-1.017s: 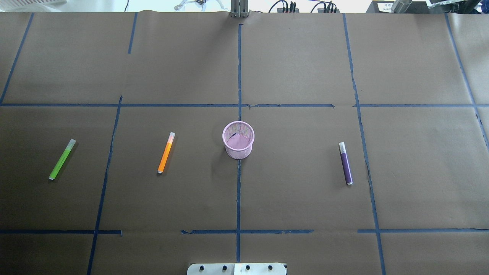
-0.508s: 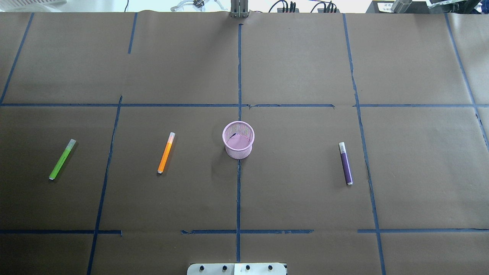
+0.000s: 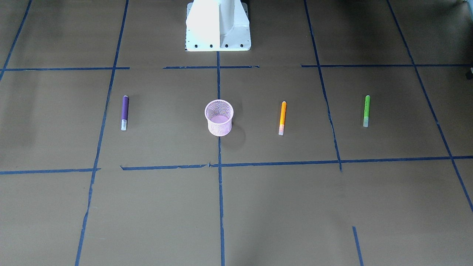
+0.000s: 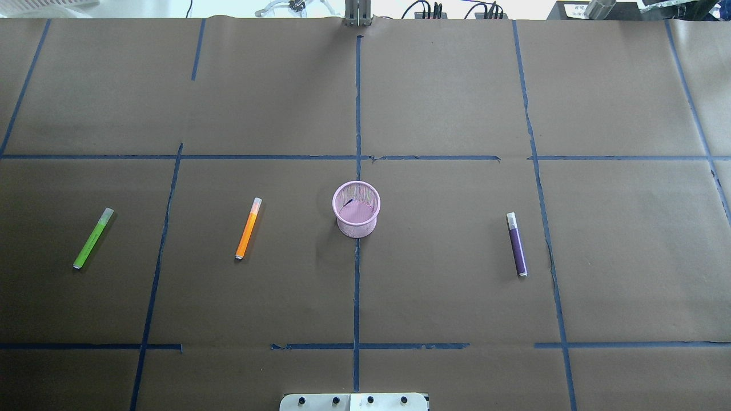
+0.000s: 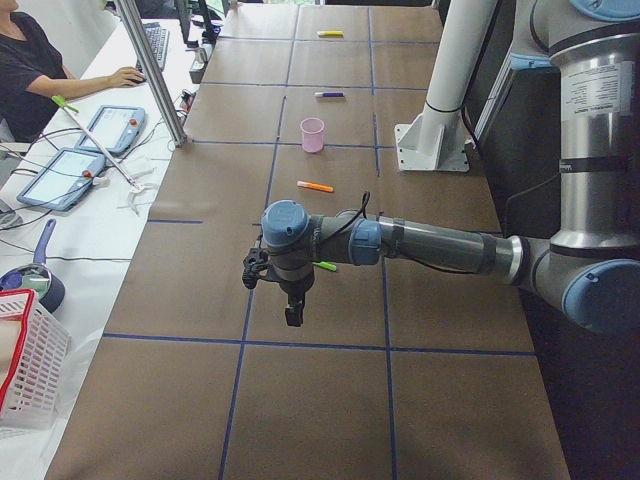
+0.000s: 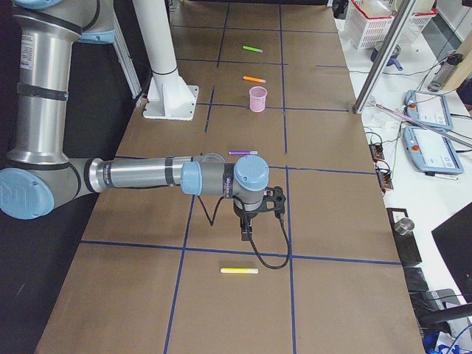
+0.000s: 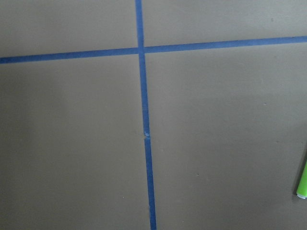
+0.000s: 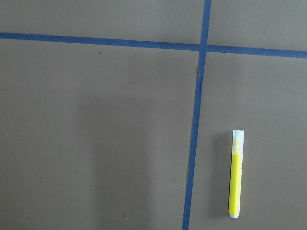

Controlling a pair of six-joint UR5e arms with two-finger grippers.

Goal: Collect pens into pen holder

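Observation:
The pink mesh pen holder (image 4: 357, 227) stands upright at the table's middle and holds no pens. The orange pen (image 4: 248, 228) lies to its left and the green pen (image 4: 93, 238) farther left. The purple pen (image 4: 517, 244) lies to its right. All three lie flat on the paper. My left gripper (image 5: 291, 308) hangs beyond the green pen (image 5: 325, 266), whose tip shows in the left wrist view (image 7: 302, 184). My right gripper (image 6: 245, 231) hangs between the purple pen (image 6: 243, 153) and a yellow pen. I cannot tell whether either gripper is open or shut.
A yellow pen (image 8: 235, 173) (image 6: 240, 271) lies at the table's far right end, just past my right gripper. The robot's white base (image 3: 218, 26) stands at the near edge. A person, tablets and a basket (image 5: 20, 365) are beyond the far edge.

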